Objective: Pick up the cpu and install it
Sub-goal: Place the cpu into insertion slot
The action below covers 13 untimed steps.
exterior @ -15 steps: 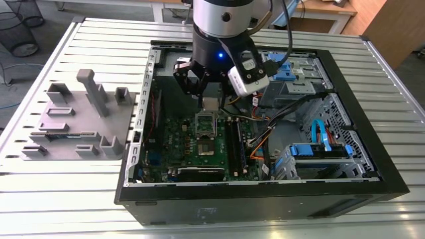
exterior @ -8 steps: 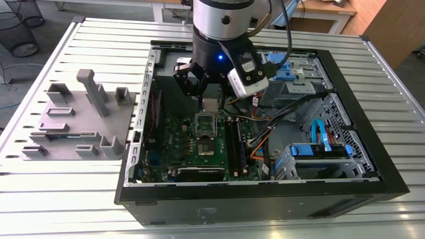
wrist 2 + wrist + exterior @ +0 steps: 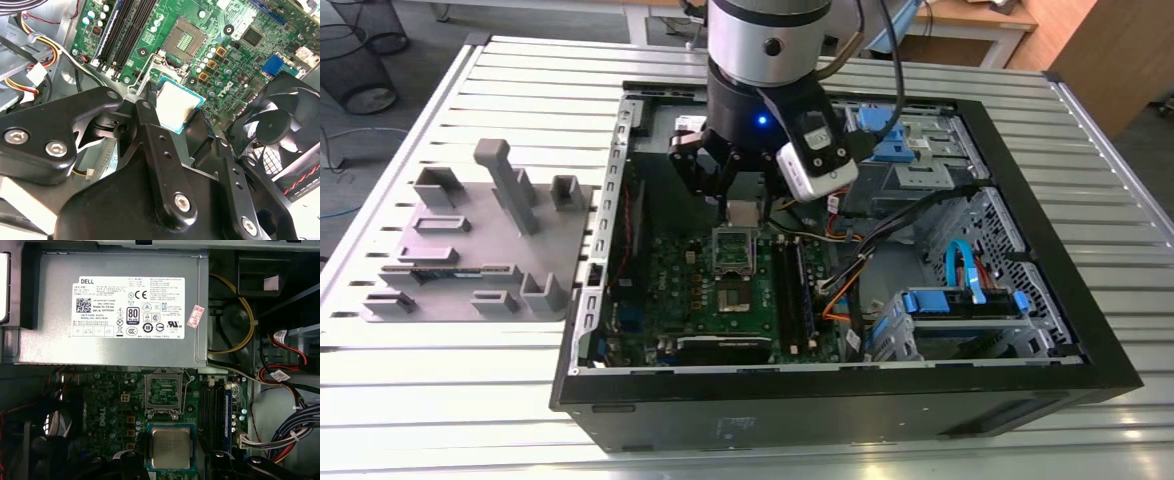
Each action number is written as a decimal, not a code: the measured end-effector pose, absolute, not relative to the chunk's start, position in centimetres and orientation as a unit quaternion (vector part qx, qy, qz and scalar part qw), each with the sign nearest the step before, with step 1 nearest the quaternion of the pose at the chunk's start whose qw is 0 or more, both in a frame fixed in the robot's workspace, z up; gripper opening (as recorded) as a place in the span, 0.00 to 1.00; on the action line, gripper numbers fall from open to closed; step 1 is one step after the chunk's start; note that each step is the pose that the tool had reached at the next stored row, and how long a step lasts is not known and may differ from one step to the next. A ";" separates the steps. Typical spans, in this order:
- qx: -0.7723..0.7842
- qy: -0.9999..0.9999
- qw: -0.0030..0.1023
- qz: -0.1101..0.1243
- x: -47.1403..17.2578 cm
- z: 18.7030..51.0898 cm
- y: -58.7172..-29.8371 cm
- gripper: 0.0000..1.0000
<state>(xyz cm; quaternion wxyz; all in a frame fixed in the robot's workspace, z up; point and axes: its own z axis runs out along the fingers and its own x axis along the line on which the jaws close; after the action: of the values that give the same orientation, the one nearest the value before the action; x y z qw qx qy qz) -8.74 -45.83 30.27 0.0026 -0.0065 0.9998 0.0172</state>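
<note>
Your gripper point(image 3: 736, 203) has its jaws clamped on the cpu point(image 3: 171, 447), held over the motherboard point(image 3: 107, 405) near the open socket point(image 3: 162, 392), and in the exterior view the chip shows between the fingers.

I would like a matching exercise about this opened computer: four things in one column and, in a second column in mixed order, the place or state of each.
Things:
1. cpu
2. socket
3. power supply box
4. grey fixture

Places or states:
A. on the table, outside the case, at the exterior view's left
B. between the jaws of the gripper
C. open and empty, on the green board
D. grey with a white label, inside the case

Pairs: 1-B, 2-C, 3-D, 4-A
</note>
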 end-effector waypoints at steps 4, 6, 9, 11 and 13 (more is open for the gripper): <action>-0.006 1.000 0.003 0.017 -8.7 30.2 -45.8 0.47; -0.006 1.000 0.003 0.017 -8.7 30.2 -45.8 0.47; -0.006 1.000 0.003 0.017 -8.7 30.2 -45.8 0.47; -0.006 1.000 0.003 0.017 -8.7 30.2 -45.8 0.47; -0.006 1.000 0.003 0.017 -8.7 30.1 -45.8 0.47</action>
<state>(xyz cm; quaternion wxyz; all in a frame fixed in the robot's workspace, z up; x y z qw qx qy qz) -8.74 -45.83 30.14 0.0027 -0.0065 0.9998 0.0174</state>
